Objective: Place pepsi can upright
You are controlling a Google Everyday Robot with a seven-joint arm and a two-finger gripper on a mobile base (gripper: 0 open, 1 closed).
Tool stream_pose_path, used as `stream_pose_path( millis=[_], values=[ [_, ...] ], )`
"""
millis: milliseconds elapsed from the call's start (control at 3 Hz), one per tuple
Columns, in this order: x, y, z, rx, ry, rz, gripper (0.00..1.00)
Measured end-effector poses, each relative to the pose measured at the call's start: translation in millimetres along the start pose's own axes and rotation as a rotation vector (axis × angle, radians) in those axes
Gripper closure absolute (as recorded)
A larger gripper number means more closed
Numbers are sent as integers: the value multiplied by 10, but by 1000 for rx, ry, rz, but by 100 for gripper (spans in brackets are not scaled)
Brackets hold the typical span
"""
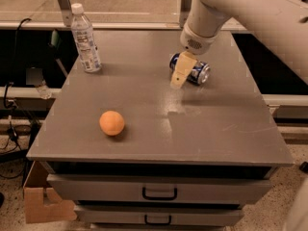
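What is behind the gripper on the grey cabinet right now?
The pepsi can, lying on its side on the cabinet top. The gripper, hanging in front of it, covers its middle, so only both ends show.
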State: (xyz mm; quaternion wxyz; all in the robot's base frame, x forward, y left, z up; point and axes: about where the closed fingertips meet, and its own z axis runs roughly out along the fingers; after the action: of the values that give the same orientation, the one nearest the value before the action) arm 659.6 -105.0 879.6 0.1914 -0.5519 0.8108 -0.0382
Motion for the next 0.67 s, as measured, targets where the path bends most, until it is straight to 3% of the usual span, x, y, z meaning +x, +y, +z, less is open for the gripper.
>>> stream_pose_path(
  millis=[333, 667],
  values=[
    [-131, -141, 383, 2, 75, 56, 1],
    [-119, -220, 580, 6, 132, 78, 22]
  ],
)
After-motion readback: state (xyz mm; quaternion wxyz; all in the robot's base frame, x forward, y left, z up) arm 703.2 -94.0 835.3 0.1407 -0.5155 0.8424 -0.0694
